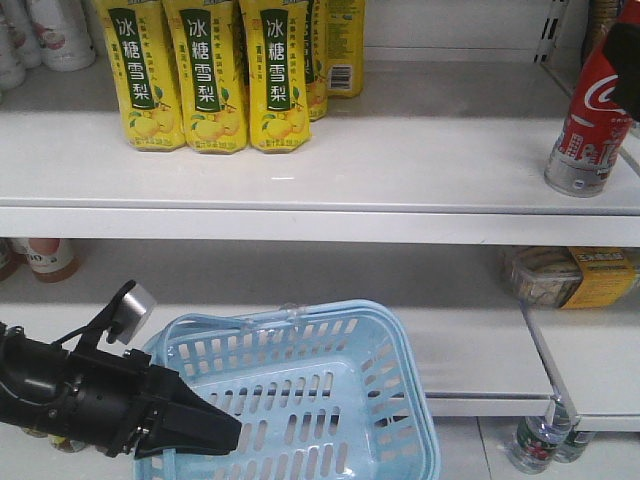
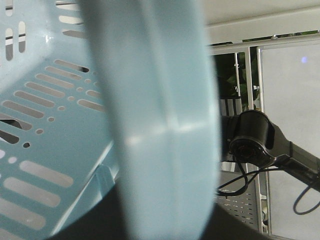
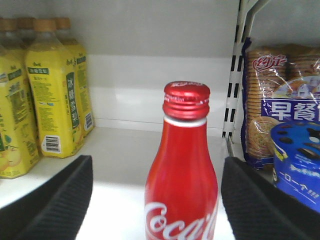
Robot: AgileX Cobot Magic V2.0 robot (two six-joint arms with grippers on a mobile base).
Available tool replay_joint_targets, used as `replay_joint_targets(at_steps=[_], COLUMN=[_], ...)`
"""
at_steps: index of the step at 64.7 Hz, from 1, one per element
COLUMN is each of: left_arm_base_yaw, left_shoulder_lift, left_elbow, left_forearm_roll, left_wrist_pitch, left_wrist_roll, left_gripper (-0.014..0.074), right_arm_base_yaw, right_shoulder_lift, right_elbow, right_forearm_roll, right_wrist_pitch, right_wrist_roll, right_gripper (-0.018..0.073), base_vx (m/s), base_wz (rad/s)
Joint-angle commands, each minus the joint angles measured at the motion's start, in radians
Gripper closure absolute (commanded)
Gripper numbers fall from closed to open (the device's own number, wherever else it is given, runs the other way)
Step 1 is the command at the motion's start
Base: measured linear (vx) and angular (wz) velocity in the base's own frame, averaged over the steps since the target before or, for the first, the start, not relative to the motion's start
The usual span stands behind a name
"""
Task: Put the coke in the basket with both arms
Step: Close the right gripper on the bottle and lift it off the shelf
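The coke (image 1: pixel 590 120), a slim red bottle with a silver-grey base, stands at the right end of the upper shelf. In the right wrist view the coke (image 3: pixel 182 165) stands upright between my right gripper's (image 3: pixel 157 200) open black fingers (image 3: pixel 55 205), with a gap on each side. A dark part of that gripper shows at the right edge of the front view (image 1: pixel 628 70). The light blue basket (image 1: pixel 400 370) sits low in front of the lower shelf. My left gripper (image 1: pixel 215 432) is shut on its left rim, which fills the left wrist view (image 2: pixel 160 125).
Yellow pear-drink bottles (image 1: pixel 205 75) stand at the left of the upper shelf (image 1: pixel 400 165). Biscuit packs (image 3: pixel 280 95) lie beyond a slotted shelf upright (image 3: pixel 235 75), right of the coke. A packaged item (image 1: pixel 570 275) is on the lower shelf. Water bottles (image 1: pixel 535 445) stand on a still lower shelf.
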Motion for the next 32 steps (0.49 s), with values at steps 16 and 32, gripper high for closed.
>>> replay_joint_targets(at_steps=[16, 32], left_arm_base_yaw=[-0.003, -0.003], left_shoulder_lift=[-0.035, -0.035], left_elbow=[-0.019, -0.019], left_forearm_roll=[-0.077, -0.077], left_wrist_pitch=[0.049, 0.049], left_wrist_roll=[0.009, 0.009], left_gripper=[0.0602, 0.0602], right_arm_base_yaw=[-0.002, -0.007], right_shoulder_lift=[0.144, 0.190], right_elbow=[-0.171, -0.205], right_forearm_roll=[-0.015, -0.015], right_wrist_pitch=[-0.054, -0.033], right_wrist_roll=[-0.007, -0.004], right_gripper=[0.0035, 0.0223], base_vx=[0.00, 0.00], base_wz=[0.00, 0.00])
